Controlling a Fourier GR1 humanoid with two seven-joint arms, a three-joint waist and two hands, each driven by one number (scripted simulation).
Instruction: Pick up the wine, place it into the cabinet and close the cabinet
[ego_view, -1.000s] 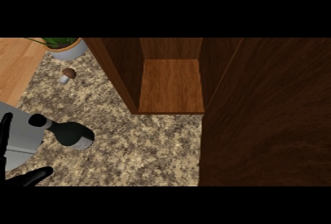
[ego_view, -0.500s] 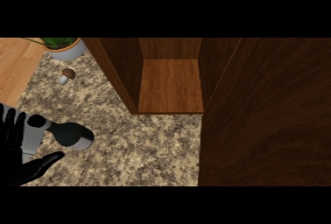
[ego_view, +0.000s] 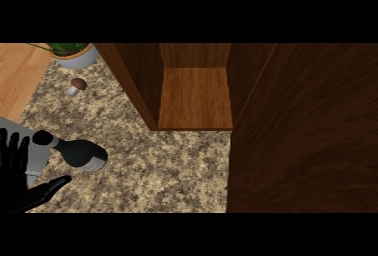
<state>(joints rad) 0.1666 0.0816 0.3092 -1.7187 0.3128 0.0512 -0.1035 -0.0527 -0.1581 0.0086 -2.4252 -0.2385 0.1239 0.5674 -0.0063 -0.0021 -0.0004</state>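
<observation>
Across the right side of the head view, the cabinet's dark door (ego_view: 310, 130) stands open. Left of it the cabinet (ego_view: 196, 100) shows a bare wooden shelf. Speckled counter (ego_view: 162, 170) fills the lower middle and left, bordered by a light wood surface (ego_view: 18, 75) at the far left. At the lower left corner the left hand (ego_view: 16, 185) is spread, fingers straight and thumb out, holding nothing. Just beside it, to its right, the wine (ego_view: 80, 151) rests on the counter, well apart from the cabinet; whether it stands or lies I cannot tell. A potted plant (ego_view: 74, 55) sits at the top left, a small mushroom (ego_view: 76, 86) near it.
</observation>
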